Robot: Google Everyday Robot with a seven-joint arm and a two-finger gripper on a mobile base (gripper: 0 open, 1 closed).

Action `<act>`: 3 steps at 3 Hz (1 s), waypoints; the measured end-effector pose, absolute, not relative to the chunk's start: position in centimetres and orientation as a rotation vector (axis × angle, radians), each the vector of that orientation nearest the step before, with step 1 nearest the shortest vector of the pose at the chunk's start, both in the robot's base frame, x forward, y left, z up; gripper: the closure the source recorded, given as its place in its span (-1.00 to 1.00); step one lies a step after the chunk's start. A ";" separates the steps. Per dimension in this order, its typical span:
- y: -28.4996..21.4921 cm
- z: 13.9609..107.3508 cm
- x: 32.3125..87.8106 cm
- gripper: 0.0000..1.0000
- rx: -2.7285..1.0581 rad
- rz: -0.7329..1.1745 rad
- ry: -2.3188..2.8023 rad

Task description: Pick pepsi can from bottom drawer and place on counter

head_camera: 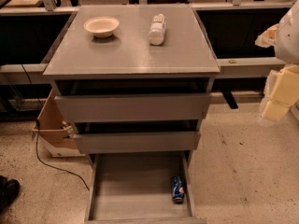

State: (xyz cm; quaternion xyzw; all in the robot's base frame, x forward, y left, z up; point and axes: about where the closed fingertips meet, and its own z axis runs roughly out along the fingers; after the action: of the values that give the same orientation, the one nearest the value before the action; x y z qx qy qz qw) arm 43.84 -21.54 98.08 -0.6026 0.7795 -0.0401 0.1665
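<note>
**Reach not yet begun: can waits in the open drawer**

The gripper [279, 96] hangs at the right edge of the view, beside the cabinet and well apart from everything it has to handle. Only a pale, blocky part of it shows, so I cannot tell whether it is released or clenched. It appears to be carrying nothing.

Far below the gripper and off toward the cabinet, the bottom drawer [133, 183] stands pulled out. The pepsi can [177, 189] lies on its side on the drawer floor, against the side wall nearer the gripper and close to the front corner. The counter [126, 52] sits below the gripper, on its cabinet side. It carries a shallow bowl [101, 26] and a white bottle [157, 29] lying down toward the back.

The step in hand looks like the approach to the can. To do it well, the gripper should come down in front of the middle drawer [135, 142], whose front panel overhangs the rear of the tray. The can lies with its length along the wall, so the grip should close across its width. One side of that grip has to fit between the can and the wall, and that gap looks tight. Nudging the can inward first may help. A round can on its side may roll when touched.

The near half of the counter is bare, which would suit the placement.
</note>
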 end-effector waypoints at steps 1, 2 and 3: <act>-21.5 98.1 43.8 -1.00 -1.715 -0.114 2.219; -21.3 95.1 44.0 -1.00 -1.731 -0.115 2.211; -21.2 88.5 44.2 -1.00 -1.768 -0.099 2.198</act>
State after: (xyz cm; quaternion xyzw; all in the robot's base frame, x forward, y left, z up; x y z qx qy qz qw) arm 44.24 -21.20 88.46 -0.6184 0.7689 -0.0345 0.1587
